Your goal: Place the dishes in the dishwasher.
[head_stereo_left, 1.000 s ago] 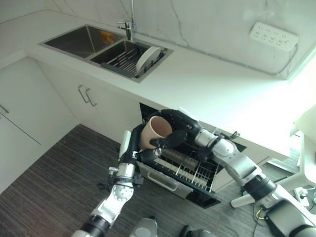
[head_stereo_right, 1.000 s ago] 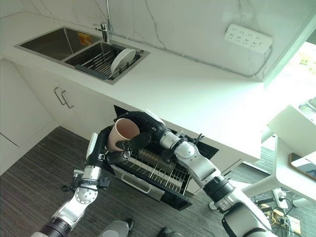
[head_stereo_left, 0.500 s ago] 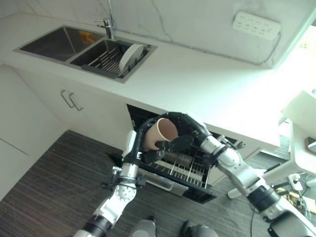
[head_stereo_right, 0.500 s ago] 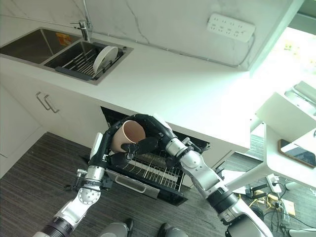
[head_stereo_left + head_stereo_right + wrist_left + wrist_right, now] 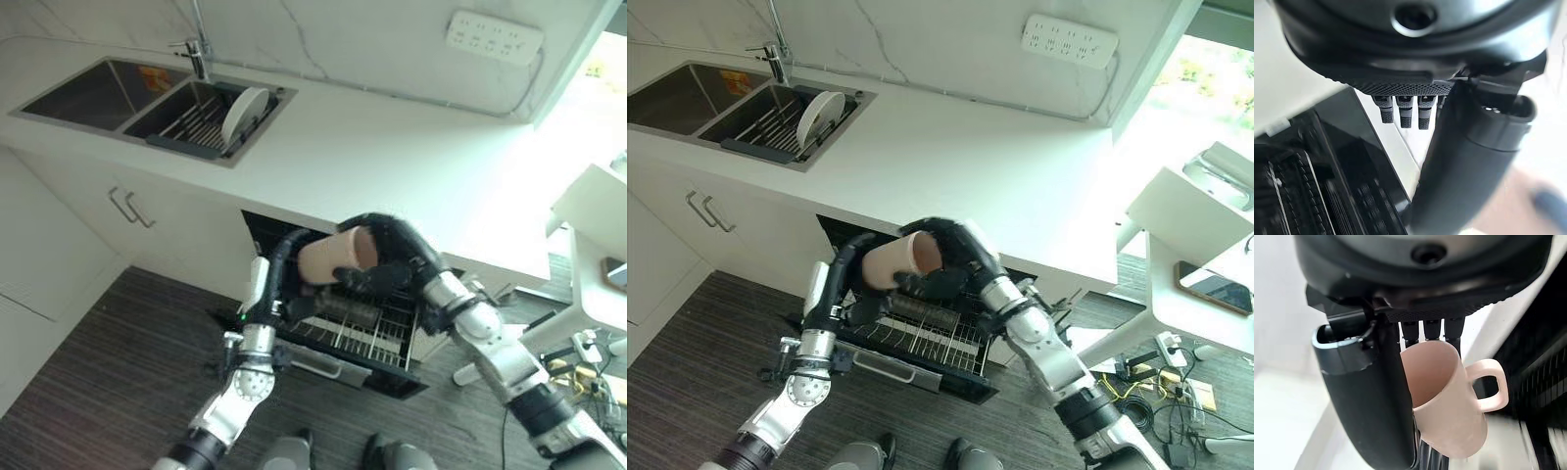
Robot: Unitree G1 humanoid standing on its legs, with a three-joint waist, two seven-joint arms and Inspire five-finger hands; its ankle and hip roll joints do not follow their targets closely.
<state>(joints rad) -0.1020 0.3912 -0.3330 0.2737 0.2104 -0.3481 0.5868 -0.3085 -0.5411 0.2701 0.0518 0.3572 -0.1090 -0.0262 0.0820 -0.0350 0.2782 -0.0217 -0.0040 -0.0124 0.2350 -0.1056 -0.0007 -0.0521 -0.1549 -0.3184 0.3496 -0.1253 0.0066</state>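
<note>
The pink mug [image 5: 338, 258] lies tipped on its side in the air above the pulled-out dishwasher rack [image 5: 367, 333], its long axis roughly level and its open mouth turned toward the robot's right, toward the countertop [image 5: 392, 157] edge. In the right wrist view its handle [image 5: 1490, 384] sticks out to the side, away from the thumb. The right hand [image 5: 377, 276] grips the mug: the thumb lies along one side of its wall and the fingers [image 5: 1432, 330] curl over the rim on the other. The left hand [image 5: 294, 305] sits just below the mug at the rack's left front corner; its fingers point forward toward the dark dishwasher opening, but whether they grip the rack I cannot tell. A white plate [image 5: 244, 114] stands on edge in the sink [image 5: 196, 108].
</note>
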